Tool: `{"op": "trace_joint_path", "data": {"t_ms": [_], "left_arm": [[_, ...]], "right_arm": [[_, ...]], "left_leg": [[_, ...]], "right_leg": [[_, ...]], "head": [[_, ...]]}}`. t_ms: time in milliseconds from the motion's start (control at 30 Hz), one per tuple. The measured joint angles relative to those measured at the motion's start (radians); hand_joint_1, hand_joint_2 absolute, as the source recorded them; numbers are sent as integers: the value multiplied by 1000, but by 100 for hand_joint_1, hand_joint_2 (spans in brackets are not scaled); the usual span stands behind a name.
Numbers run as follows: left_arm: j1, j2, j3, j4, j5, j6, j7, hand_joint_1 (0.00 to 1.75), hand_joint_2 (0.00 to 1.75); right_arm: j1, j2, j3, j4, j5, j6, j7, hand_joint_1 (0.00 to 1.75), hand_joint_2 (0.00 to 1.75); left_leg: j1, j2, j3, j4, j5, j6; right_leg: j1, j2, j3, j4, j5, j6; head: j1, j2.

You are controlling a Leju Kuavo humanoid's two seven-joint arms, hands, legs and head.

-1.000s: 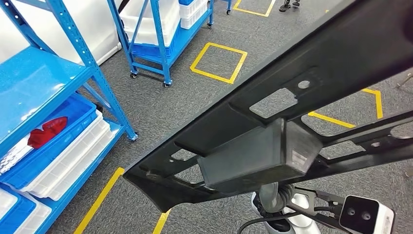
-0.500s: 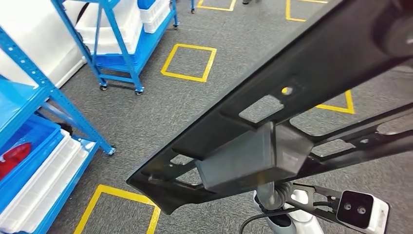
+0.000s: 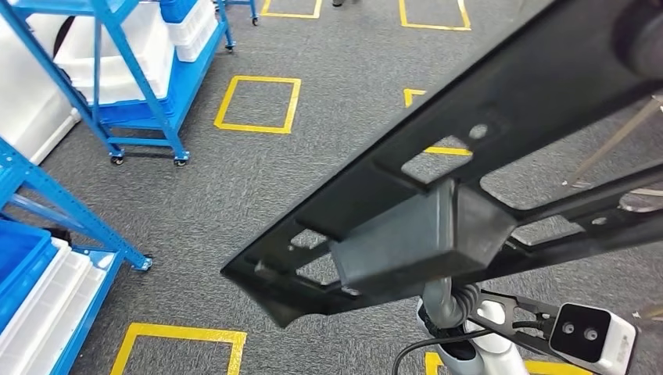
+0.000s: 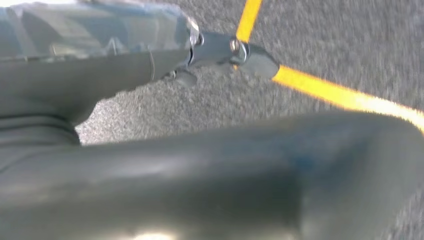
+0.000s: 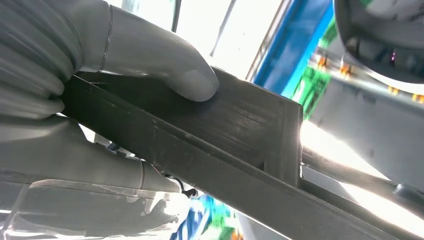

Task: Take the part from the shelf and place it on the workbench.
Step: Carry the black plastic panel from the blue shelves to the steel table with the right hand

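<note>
Head view is evenly lit and sharp on the carpet (image 3: 234, 180), shadows soft. My left wrist view is motion-blurred and soft up close. My right wrist view blows out to white glare behind the part (image 5: 240, 135).

The head view looks steeply down from high on the robot at the carpet floor (image 3: 234, 180), with the black part (image 3: 438, 211) very near the lens. The right wrist view sits close behind the right hand (image 5: 75, 90), sharing that part. The left wrist view faces the floor, close behind the left hand (image 4: 150, 175).
</note>
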Motion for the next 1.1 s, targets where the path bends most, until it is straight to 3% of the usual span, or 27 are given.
{"op": "trace_joint_path", "data": {"t_ms": [67, 100, 133, 200, 233, 300, 367, 400, 433, 467, 500, 567, 600, 667, 733, 800, 867, 933, 967, 1033, 1100], "left_arm": [[-4, 1, 0, 0, -4, -3, 7, 0, 0], [-5, 1, 0, 0, -5, -4, 9, 0, 0], [-6, 2, 0, 0, -5, -5, 10, 0, 0], [-10, 2, 0, 0, -5, -4, 12, 0, 0], [-11, 2, 0, 0, -5, -4, 13, 0, 0], [-10, 2, -1, 0, -4, -1, 15, 0, 0], [-6, 2, -1, 0, -2, 3, 19, 0, 0], [-4, 2, -1, 0, -1, 5, 22, 0, 0], [-3, 2, -1, 0, -1, 8, 25, 0, 0], [-1, 1, -1, 0, 0, 10, 28, 0, 0], [-1, 1, -1, 0, 0, 14, 32, 0, 0], [1, 1, -1, 0, 3, 24, 40, 0, 0], [1, 1, -1, 0, 5, 29, 43, 0, 0], [0, 1, -1, 0, 9, 34, 45, 0, 0], [-4, 0, -1, 0, 11, 34, 44, 0, 0], [-6, -2, -1, 0, 10, 34, 38, 0, 0], [-2, -2, -1, 0, 9, 35, 30, 0, 0], [3, -2, -2, 0, 8, 36, 25, 0, 0], [4, -3, -2, 0, 8, 37, 23, 0, 0], [4, -5, -3, 0, 7, 38, 19, 0, 0], [4, -7, -3, 0, 8, 37, 15, 0, 0]], "right_arm": [[-16, -1, 8, 0, -3, -34, 0, 175, 175], [-24, -1, 14, 0, -6, -45, 0, 175, 175], [-30, -1, 19, 1, -10, -53, 0, 175, 175], [-35, -2, 26, 2, -17, -63, 0, 175, 175], [-38, -2, 29, 2, -19, -65, 0, 175, 175], [-48, -2, 36, 3, -23, -68, 0, 175, 175], [-55, -2, 44, 4, -25, -72, 0, 175, 175], [-56, -2, 47, 4, -26, -76, 0, 175, 175], [-56, -2, 49, 4, -27, -81, 0, 175, 175], [-56, -2, 50, 4, -27, -84, 0, 175, 175], [-56, -2, 51, 3, -27, -88, 0, 175, 175], [-55, -2, 52, 2, -29, -93, 0, 175, 175], [-54, -1, 52, 1, -30, -95, 0, 175, 175], [-49, -1, 52, 0, -33, -99, 0, 175, 175], [-37, -1, 52, -2, -33, -98, 0, 175, 175], [-25, 0, 50, -5, -31, -86, 0, 175, 175], [-10, 2, 47, -7, -26, -64, 0, 175, 175], [14, 4, 43, -9, -19, -44, 0, 175, 175], [28, 6, 39, -10, -14, -35, 0, 175, 175], [53, 10, 30, -18, -4, -15, 0, 175, 175], [75, 17, 21, -30, 6, 6, 0, 175, 175]], "left_leg": [[-3, 18, 4, 3, -6, -9], [-5, 25, 6, 5, -10, -15], [-7, 33, 8, 6, -12, -21], [-5, 46, 12, 5, -16, -33], [-3, 40, 12, 10, -22, -39], [3, 1, -11, 67, -62, -48], [5, -37, -74, 198, -126, -51], [5, -43, -106, 261, -146, -52], [5, -46, -126, 294, -148, -53], [6, -46, -129, 289, -129, -53], [6, -49, -113, 246, -94, -51], [9, -81, -59, 113, -23, -47], [11, -98, -39, 65, -6, -45], [8, -114, -24, 30, -5, -36], [9, -97, -20, 24, -1, -24], [10, -76, -16, 15, 3, -9], [6, -53, -14, 12, 3, 1], [2, -30, -14, 13, 1, 4], [1, -19, -13, 13, -1, 4], [0, 2, -9, 13, -5, 1], [-4, 18, -3, 15, -12, -8]], "right_leg": [[1, -38, 76, -139, 48, -4], [4, -50, 99, -183, 58, -9], [9, -56, 108, -202, 58, -15], [13, -37, 107, -205, 58, -27], [13, -27, 109, -209, 60, -33], [8, -9, 112, -217, 65, -46], [9, 9, 113, -218, 65, -53], [11, 21, 113, -217, 65, -54], [12, 33, 113, -216, 64, -55], [13, 47, 114, -215, 64, -54], [13, 60, 116, -213, 63, -53], [14, 85, 116, -207, 60, -47], [14, 95, 113, -204, 59, -42], [12, 113, 107, -201, 60, -30], [10, 120, 103, -201, 61, -17], [12, 81, 81, -155, 32, -10], [12, 31, 21, -31, -30, -6], [8, 17, -32, 74, -65, -2], [6, 13, -35, 79, -56, -1], [6, -4, 19, -24, 2, -5], [13, -47, 89, -156, 44, -14]], "head": [[0, 0], [0, 0], [0, 0], [0, 0], [0, 0], [0, 0], [0, 0], [0, 0], [0, 0], [0, 0], [0, 0], [0, 0], [0, 0], [0, 0], [0, 0], [0, 0], [0, 0], [0, 0], [0, 0], [0, 0], [0, 0]]}}
